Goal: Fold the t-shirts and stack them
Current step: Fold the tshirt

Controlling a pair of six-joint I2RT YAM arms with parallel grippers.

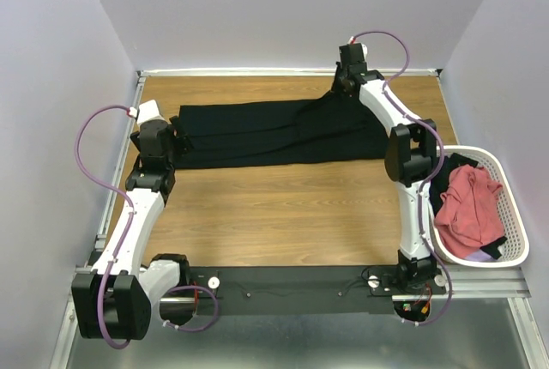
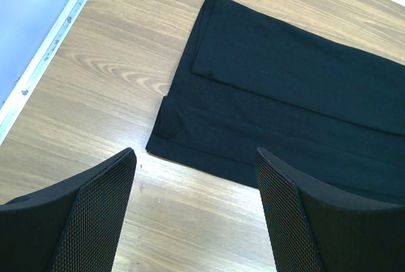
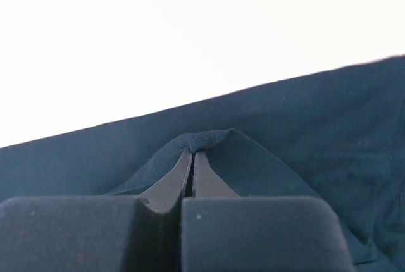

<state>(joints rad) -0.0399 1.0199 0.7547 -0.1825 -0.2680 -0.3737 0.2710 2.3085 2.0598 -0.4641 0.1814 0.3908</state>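
Black t-shirt [image 1: 274, 133] lay folded across the far half of the bench [image 1: 283, 206]. Right claw [image 3: 192, 153] was clamped on a pinch of its cloth; left claw [image 2: 195, 153] stood open beside its left end.

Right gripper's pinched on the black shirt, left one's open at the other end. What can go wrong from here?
1. The right gripper holds only a small peak of the black t-shirt; it may slip out or lift just the top layer.
2. The left gripper is open, off the cloth; a one-sided pull could drag the shirt and undo its folds.
3. The right arm's elbow sits close to the basket and might nudge it.
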